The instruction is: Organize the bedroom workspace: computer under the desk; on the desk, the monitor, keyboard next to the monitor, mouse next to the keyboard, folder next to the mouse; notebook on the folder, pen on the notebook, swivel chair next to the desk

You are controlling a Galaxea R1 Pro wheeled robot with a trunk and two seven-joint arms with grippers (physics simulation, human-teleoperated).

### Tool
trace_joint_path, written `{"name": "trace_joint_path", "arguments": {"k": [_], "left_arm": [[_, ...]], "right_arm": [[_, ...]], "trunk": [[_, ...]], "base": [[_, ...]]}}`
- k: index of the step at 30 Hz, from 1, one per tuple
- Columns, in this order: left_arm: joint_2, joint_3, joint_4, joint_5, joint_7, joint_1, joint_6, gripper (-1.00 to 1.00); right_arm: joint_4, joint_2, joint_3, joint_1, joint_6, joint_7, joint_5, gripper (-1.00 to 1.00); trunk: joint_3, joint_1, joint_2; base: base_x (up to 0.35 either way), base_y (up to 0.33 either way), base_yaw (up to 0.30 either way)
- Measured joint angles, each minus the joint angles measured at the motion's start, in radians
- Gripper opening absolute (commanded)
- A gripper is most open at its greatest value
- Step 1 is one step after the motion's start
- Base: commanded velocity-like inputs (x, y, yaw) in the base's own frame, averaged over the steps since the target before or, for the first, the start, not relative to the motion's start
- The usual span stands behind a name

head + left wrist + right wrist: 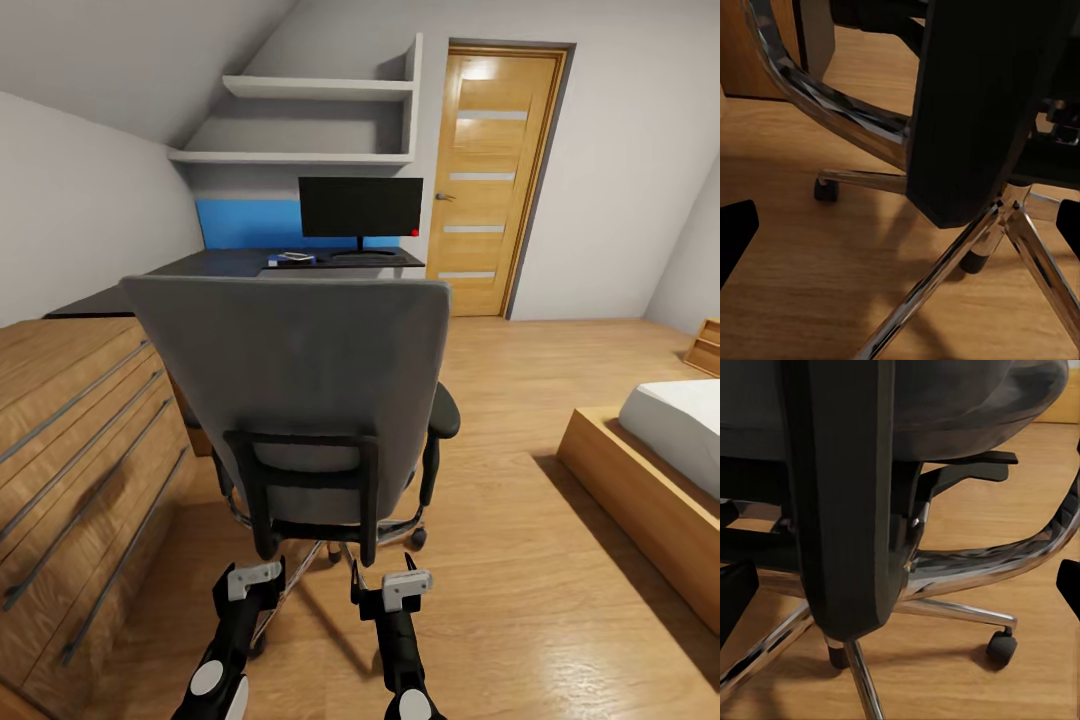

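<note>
Grey chair [300, 385] blocks tabletop [230, 264] | drawers [80, 470] left, bed [650, 480] right | left end effector [250, 580] and right end effector [392, 585] open, empty

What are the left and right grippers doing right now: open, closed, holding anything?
Left gripper: open, holding nothing, low behind the swivel chair.
Right gripper: open, holding nothing, also behind the chair.

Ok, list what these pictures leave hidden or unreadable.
- Seat of the swivel chair: head view, hidden behind its own backrest, so anything lying on it is unseen.
- Desk front: head view, blocked by the chair.
- Small blue item beside the monitor: head view, too small to identify.
</note>
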Motion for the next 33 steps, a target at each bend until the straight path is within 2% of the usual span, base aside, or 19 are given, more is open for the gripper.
{"name": "trace_joint_path", "arguments": {"k": [11, 33], "left_arm": [[0.000, 0.000, 0.000, 0.000, 0.000, 0.000, 0.000, 1.00], [0.001, -0.002, 0.001, -0.005, -0.003, 0.000, 0.000, 1.00]], "right_arm": [[0.000, 0.000, -0.001, 0.000, 0.000, 0.000, 0.001, 1.00], [0.000, 0.000, 0.000, 0.000, 0.004, 0.001, 0.006, 1.00]], "trunk": [[0.000, 0.000, 0.000], [0.000, -0.001, 0.000]], "base": [[0.054, -0.003, 0.000], [0.272, 0.000, 0.000]]}}
